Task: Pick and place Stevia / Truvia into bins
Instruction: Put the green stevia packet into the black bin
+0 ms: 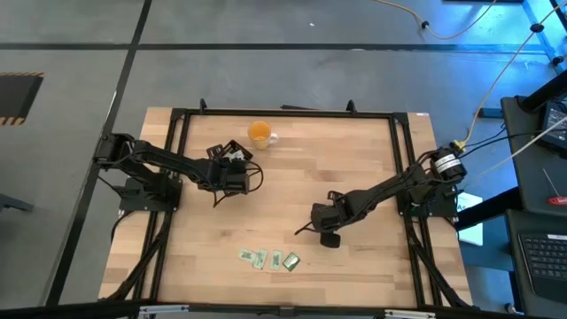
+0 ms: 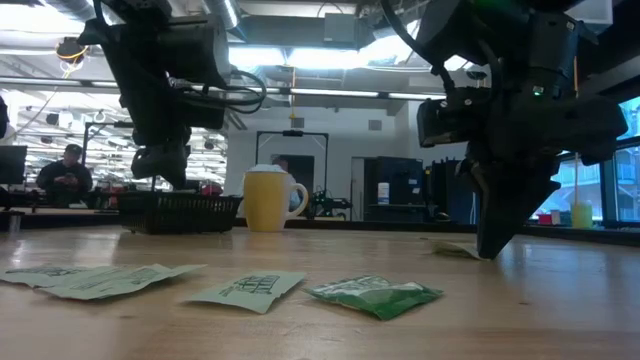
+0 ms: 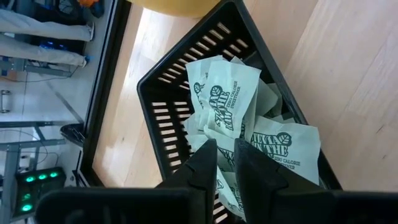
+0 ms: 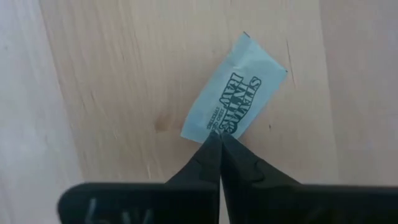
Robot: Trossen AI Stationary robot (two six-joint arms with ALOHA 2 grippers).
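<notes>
The black tray [image 1: 227,153] sits near the table's far left and holds several pale green Stevia sachets [image 3: 227,93]. My left gripper [image 3: 225,148] hovers over the tray [image 3: 186,81], fingers a narrow gap apart, holding nothing. My right gripper [image 4: 219,135] points down at mid-table right [image 1: 324,227], shut on one sachet [image 4: 235,106] that lies flat on the wood. Four more sachets [image 1: 270,260] lie flat near the table's near edge, also in the low view [image 2: 248,290]. My right gripper pinches the sachet at its short end [image 4: 208,127] nearest the fingers, between the two fingertips only. The fingers come from above, pointing down [image 2: 497,240]. The sachet still lies flat on the table [image 2: 455,250], stretching away from the fingertips.
An orange cup with a white handle [image 1: 260,134] stands just beyond the tray toward the far edge [image 2: 272,200]. A black frame [image 1: 283,112] borders the table. Bare wood lies between the two arms.
</notes>
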